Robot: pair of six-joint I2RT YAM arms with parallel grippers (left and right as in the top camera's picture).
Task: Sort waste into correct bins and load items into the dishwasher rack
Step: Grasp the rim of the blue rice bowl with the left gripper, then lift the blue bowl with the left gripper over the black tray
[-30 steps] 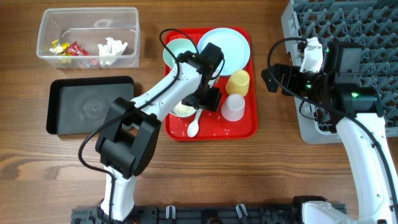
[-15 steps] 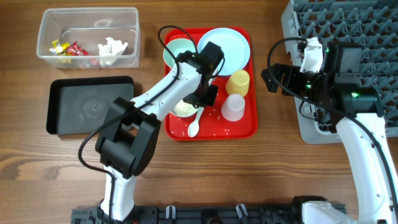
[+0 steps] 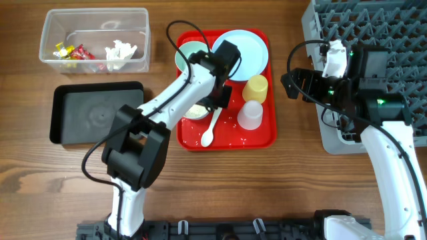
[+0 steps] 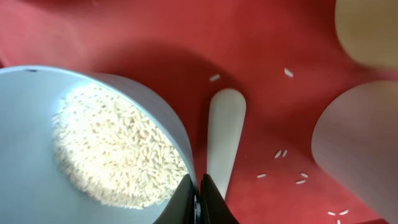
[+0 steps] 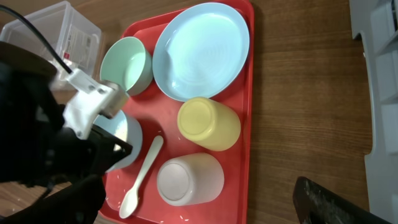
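Rice bowl, light blue w/ a heap of white rice inside, is at lower left of the red tray, mid-frame in overhead. L gripper is pinched narrow on its rim, one finger inside, one outside. White spoon lies on tray just beside the bowl. Loose rice grains are scattered on tray btw spoon & white cup. Yellow cup is just above white cup. Plate is at tray's top right, 2nd bowl at top left, no rice in it. Clear tub, upper left of frame, holds wrappers & tissue; black tray is directly below it. Rack fills upper right corner. R gripper hangs over wood table btw red tray & rack, wide open.
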